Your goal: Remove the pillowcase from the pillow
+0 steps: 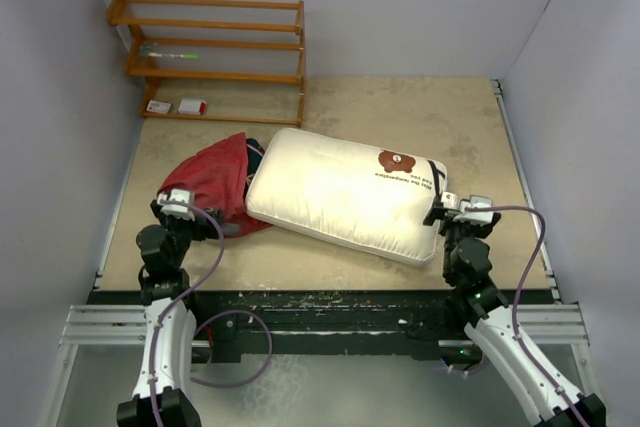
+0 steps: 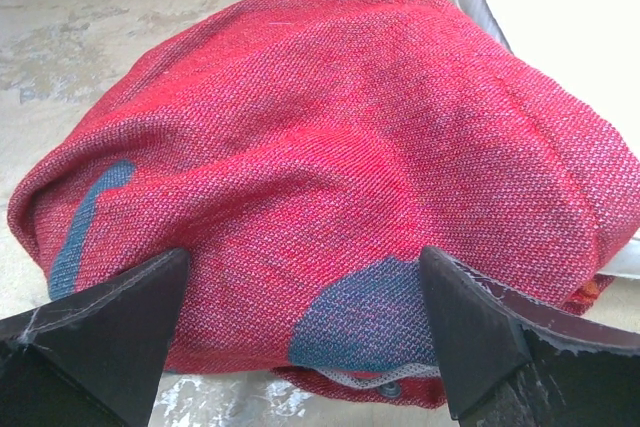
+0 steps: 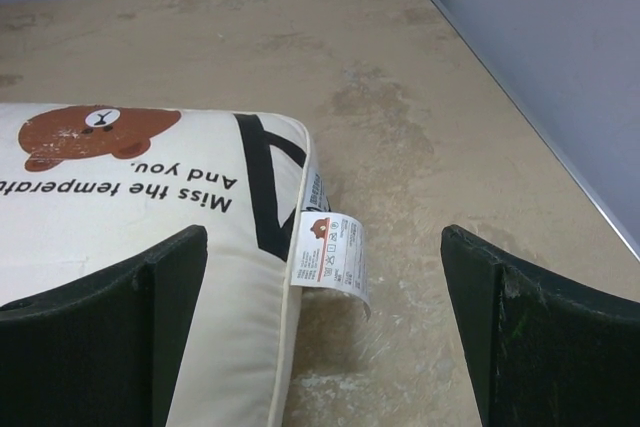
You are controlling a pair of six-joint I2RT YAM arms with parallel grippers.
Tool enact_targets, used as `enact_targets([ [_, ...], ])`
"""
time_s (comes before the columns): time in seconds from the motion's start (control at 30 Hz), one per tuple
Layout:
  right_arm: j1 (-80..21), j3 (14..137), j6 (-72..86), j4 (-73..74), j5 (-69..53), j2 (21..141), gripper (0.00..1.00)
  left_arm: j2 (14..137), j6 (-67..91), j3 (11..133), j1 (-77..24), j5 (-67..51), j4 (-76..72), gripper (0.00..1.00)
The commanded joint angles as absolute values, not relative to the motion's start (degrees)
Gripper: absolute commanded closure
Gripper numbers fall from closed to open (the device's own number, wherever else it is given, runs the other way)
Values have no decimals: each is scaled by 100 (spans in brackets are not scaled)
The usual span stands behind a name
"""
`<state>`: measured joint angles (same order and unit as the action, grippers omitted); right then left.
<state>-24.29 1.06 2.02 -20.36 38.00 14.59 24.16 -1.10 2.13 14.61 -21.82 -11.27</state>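
The red pillowcase (image 1: 215,185) lies in a crumpled heap at the pillow's left end and fills the left wrist view (image 2: 330,157). The cream-white pillow (image 1: 340,192) lies bare mid-table, its brown bear print (image 1: 397,161) near the right end. My left gripper (image 1: 176,203) is open at the heap's near-left edge, jaws wide and empty (image 2: 300,347). My right gripper (image 1: 458,209) is open and empty beside the pillow's right corner (image 3: 250,217), where a white care label (image 3: 330,252) hangs between the jaws (image 3: 325,337).
A wooden shoe rack (image 1: 215,52) stands at the back left with small items on its shelves. Grey walls enclose the table on three sides; a metal rail (image 1: 520,162) runs along the right edge. Bare beige tabletop (image 3: 420,127) lies right of the pillow.
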Motion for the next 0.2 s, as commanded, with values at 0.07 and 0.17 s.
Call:
enact_targets([
  [0.07, -2417, 62, 297, -2361, 4016, 1442, 0, 2751, -235, 278, 1469, -2561, -1586, 1],
  [0.17, -2416, 59, 290, -2367, 4016, 1454, 0, 2673, -233, 268, 1416, -2500, -1538, 1],
])
